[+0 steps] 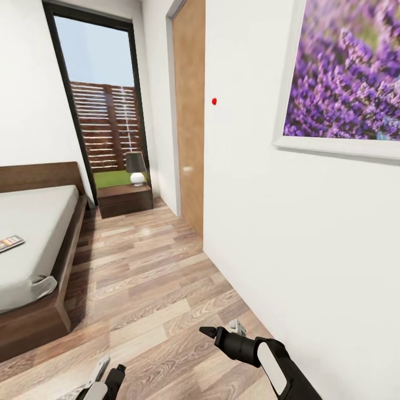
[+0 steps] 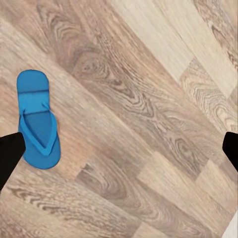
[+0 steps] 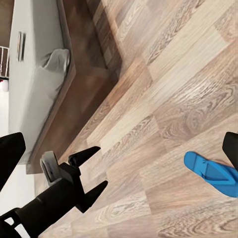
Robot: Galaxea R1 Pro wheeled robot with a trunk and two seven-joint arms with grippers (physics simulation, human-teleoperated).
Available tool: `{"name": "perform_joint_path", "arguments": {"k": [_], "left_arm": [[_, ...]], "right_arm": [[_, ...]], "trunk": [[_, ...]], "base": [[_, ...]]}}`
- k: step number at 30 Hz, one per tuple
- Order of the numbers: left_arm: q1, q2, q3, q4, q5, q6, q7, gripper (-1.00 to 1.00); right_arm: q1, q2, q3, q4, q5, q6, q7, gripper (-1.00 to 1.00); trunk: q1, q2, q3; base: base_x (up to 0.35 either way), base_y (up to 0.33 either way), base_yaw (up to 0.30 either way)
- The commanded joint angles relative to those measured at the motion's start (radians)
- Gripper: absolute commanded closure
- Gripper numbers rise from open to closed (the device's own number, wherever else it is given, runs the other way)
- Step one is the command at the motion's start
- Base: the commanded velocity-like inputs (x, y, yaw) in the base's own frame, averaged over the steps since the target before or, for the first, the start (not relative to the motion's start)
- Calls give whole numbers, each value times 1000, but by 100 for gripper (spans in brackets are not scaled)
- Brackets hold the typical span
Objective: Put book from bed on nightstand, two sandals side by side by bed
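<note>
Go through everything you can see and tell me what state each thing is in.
book: lying flat on the bed
sandal: flat on the floor, strap side up
left gripper: open, empty
right gripper: open, empty
nightstand: drawers shut, lamp on top

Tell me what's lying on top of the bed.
The book lies flat on the bed mattress near its edge. The rest of the mattress runs out of the picture, so it can't be checked.

Your right arm (image 1: 280, 366) glossy black with a white panel, tapering to a black pointed claw (image 1: 222, 331), your left claw (image 1: 105, 378) black and silver-grey
</note>
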Motion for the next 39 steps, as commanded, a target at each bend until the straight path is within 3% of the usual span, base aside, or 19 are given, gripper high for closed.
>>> {"name": "perform_joint_path", "arguments": {"k": [1,39], "left_arm": [[0,-1,4,-3,7,3,4,-100],[0,-2,3,-2,8,-24,5,-100]], "right_arm": [[0,0,0,0,-5,5,-1,-100],[0,6,0,2,-5,6,-1,-100]], "trunk": [[4,-8,-4],[149,-274,-123]], "base": [[0,0,0],[0,0,0]]}}
